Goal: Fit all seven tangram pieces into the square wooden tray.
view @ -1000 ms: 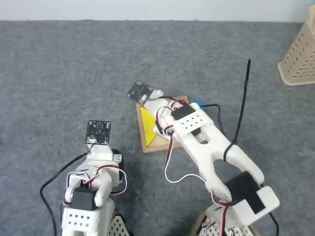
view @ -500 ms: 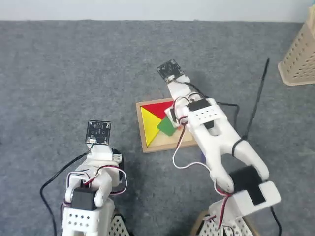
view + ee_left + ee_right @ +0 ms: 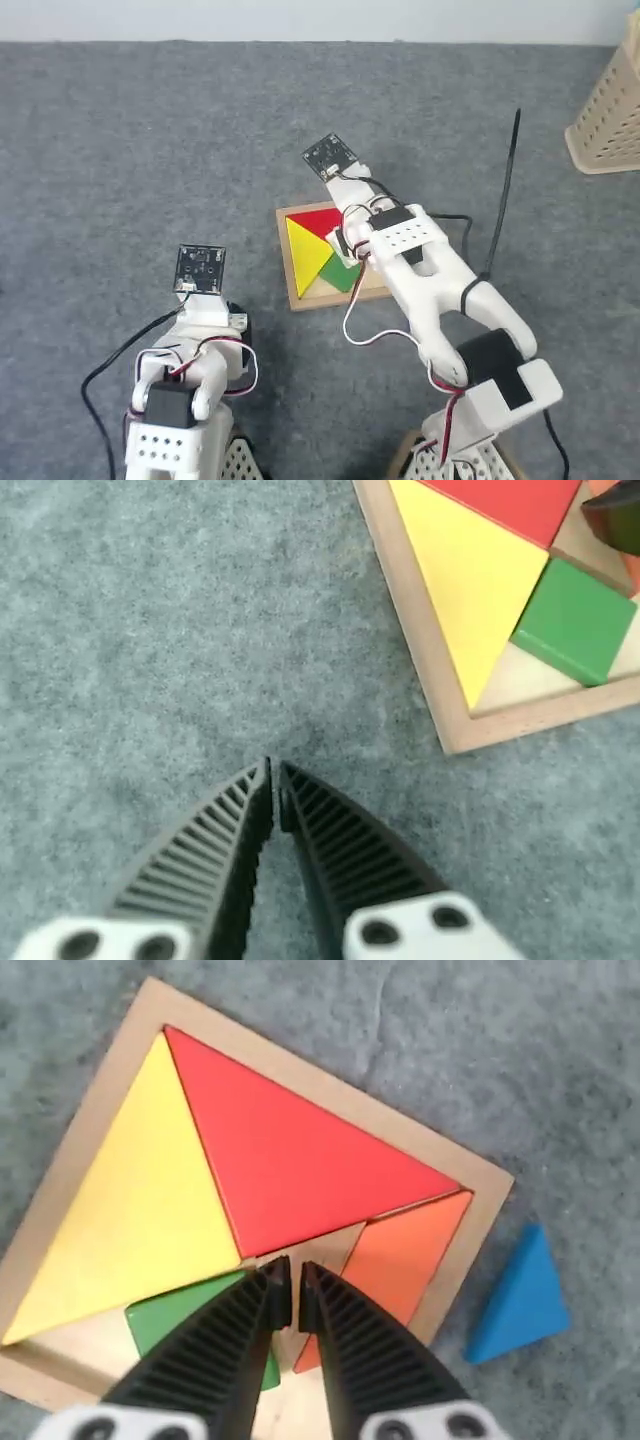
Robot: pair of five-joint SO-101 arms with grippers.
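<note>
High view: the right arm [image 3: 420, 265] stretches over the square wooden tray [image 3: 315, 303] on grey carpet [image 3: 150, 130], and the left arm [image 3: 190, 370] sits well apart from it.

Left wrist view: the left gripper [image 3: 275, 772], jaws pressed together on nothing, faces the tray's corner, which holds a yellow wooden triangle [image 3: 470, 580], a red triangle [image 3: 510, 500] and a green square [image 3: 575, 620].

Right wrist view: the right gripper [image 3: 293, 1272], jaws all but shut and empty, hangs over the tray's centre. There the yellow and red triangle [image 3: 400, 1255] pieces, but not the orange parallelogram, meet the green square beneath its tips. A blue wooden triangle [image 3: 520, 1300] lies on the carpet outside the rim.
</note>
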